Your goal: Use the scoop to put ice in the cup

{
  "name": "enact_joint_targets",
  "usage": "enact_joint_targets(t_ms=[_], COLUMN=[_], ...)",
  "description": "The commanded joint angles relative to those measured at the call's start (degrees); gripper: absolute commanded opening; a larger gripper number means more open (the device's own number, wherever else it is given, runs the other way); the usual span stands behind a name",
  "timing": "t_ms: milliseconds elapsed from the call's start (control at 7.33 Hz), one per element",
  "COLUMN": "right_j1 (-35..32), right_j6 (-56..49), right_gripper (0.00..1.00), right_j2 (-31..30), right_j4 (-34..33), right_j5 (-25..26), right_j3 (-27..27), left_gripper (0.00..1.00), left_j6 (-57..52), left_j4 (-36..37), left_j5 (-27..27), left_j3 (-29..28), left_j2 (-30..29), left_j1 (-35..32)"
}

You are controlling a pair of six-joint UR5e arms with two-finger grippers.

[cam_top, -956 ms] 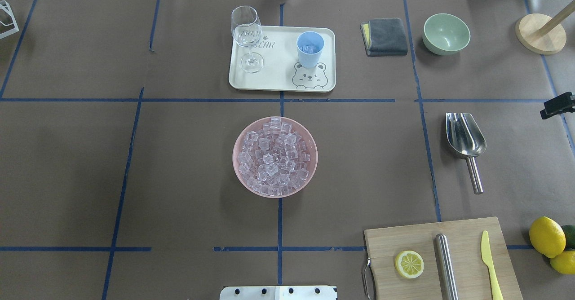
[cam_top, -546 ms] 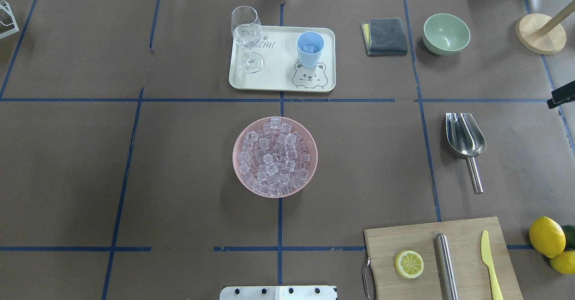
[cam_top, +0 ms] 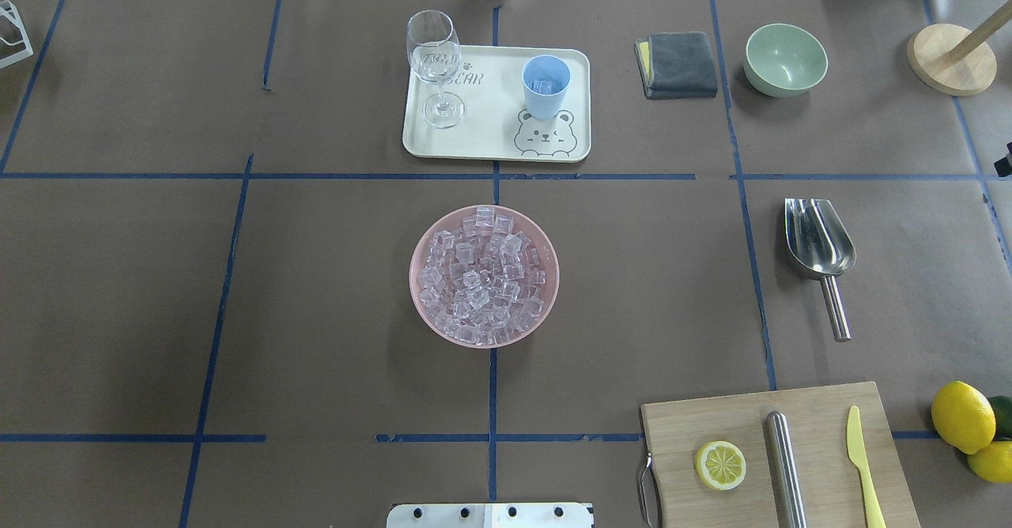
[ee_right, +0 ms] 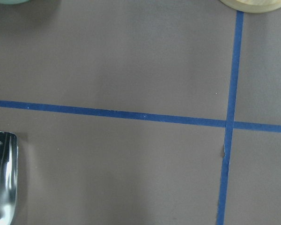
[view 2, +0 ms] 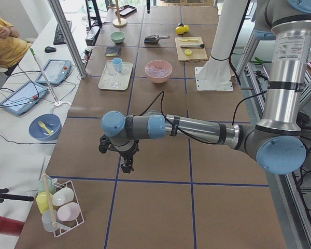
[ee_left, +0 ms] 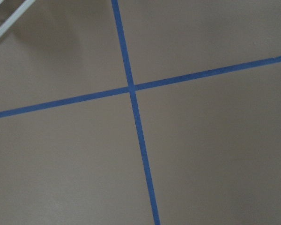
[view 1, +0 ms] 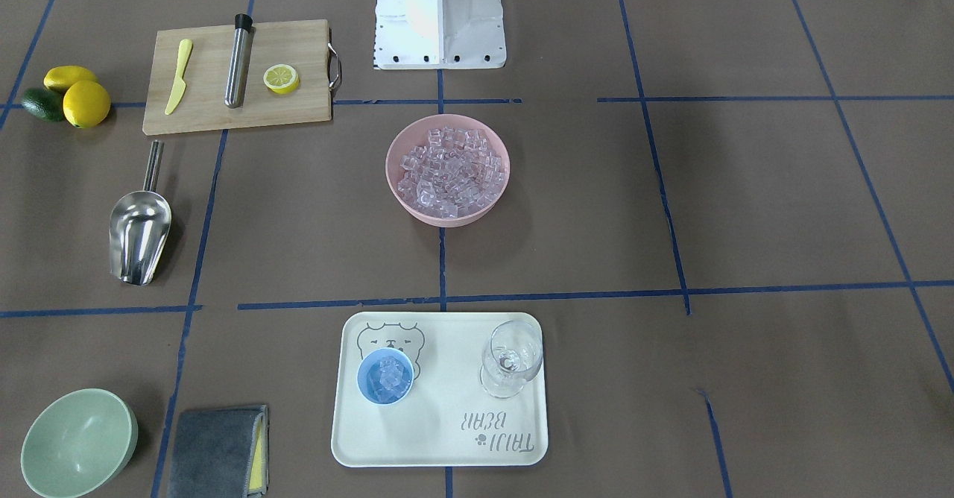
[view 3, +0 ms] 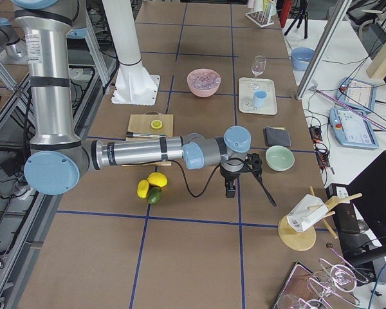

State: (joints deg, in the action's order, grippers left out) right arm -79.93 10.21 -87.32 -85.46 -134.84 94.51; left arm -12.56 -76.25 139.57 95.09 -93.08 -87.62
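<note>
Evidently delivery appears done: small light-blue plastic cup point(cam_top: 545, 99) on cream tray point(cam_top: 490, 129) holds clear ice cubes point(cam_top: 544, 85); shiny steel scoop point(cam_top: 818, 247) lies free on surface. For left claw point(view 2: 126, 165) and right claw point(view 3: 229, 191), spread cannot be told. Further scooping calls for grasping the handle.

Pink bowl point(cam_top: 413, 277), bear tray point(cam_top: 490, 129), stemmed glass point(cam_top: 433, 52), green bowl point(cam_top: 785, 59), cutting board point(cam_top: 696, 419)
</note>
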Motion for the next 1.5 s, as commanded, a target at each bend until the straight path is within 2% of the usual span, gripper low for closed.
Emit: enact_joint_targets(t_ms=[0,137,410,683,1365], right_j1=[-2.7,-2.8,-2.8,-2.8,-2.8], right_j6=[-9.2,-9.4,-9.4,-9.4,-9.0], right_gripper=[1.00,1.00,1.00,1.00,1.00], right_j2=[3.3,3.4,3.2,2.8,2.2], right_j4=[-9.2,-9.5,-9.5,-9.4,-9.0], right_j5=[0.5,0.8,1.2,1.9,1.8], right_j3=[0.0,0.2,-0.1,-0.2,-0.1], left_gripper=[1.00,1.00,1.00,1.00,1.00], left_j6=[-0.4,-0.3,0.8,5.3,5.5], left_j4=[-0.3,-2.9,-8.6,-10.3,-10.2], left_j5=[1.3,1.1,-7.8,-8.2,-7.8], left_j3=[0.0,-0.3,-1.0,-1.1,-0.7], left_j2=[0.4,0.6,0.5,0.6,0.6], left_j1=[0.1,0.1,0.1,0.1,0.0])
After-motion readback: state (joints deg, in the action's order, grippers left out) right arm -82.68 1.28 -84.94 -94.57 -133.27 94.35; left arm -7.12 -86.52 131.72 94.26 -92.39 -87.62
